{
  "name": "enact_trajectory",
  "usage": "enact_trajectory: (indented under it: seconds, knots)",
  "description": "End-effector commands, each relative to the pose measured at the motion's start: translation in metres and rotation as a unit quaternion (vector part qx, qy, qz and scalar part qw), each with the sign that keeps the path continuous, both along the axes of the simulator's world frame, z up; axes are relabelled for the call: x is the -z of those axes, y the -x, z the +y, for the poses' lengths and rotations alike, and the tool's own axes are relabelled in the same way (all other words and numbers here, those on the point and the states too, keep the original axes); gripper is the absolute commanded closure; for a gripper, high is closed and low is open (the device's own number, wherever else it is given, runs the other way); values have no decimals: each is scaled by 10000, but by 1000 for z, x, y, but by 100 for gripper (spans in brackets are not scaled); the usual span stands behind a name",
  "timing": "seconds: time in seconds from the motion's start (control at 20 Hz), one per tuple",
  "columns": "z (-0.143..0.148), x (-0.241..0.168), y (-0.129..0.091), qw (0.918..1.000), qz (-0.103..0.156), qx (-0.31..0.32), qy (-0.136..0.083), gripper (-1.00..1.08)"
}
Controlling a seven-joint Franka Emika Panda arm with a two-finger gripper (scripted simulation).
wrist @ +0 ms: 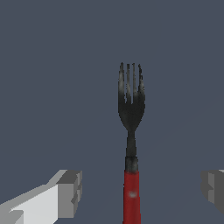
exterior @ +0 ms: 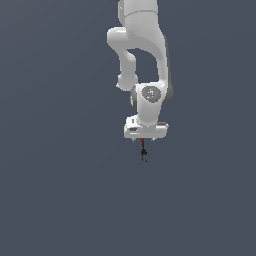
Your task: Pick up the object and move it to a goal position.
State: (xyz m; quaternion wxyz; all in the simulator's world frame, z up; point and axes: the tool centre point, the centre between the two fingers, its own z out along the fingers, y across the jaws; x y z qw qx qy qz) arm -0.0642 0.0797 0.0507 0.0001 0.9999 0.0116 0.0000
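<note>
Panda arm [exterior: 142, 50] over worktop [exterior: 50, 200]. My gripper [exterior: 144, 140] w/ fingers [wrist: 70, 192] spread apart, straddling the fork [wrist: 131, 131]'s red handle, not clamped. Fork lies flat. Approach ~done; grasp, lift, move to goal all left.

We note a glossy white arm [exterior: 142, 45] of rounded, bulging segments, with dark grey bands at the joints. A grey disc cap marks the wrist joint [exterior: 150, 93]. The hand is a flat white block; its fingers [wrist: 65, 194] are white with blocky grey pads.
</note>
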Motion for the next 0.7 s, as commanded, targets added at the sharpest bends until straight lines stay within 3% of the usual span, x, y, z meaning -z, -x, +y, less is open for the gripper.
enact_trajectory:
  seconds: [0.0,0.6,0.65]
  knots:
    - [0,8,1,10000,5,0,1,-92]
    - [0,45,1,10000,0,9,0,-92]
    - [0,45,1,10000,0,9,0,108]
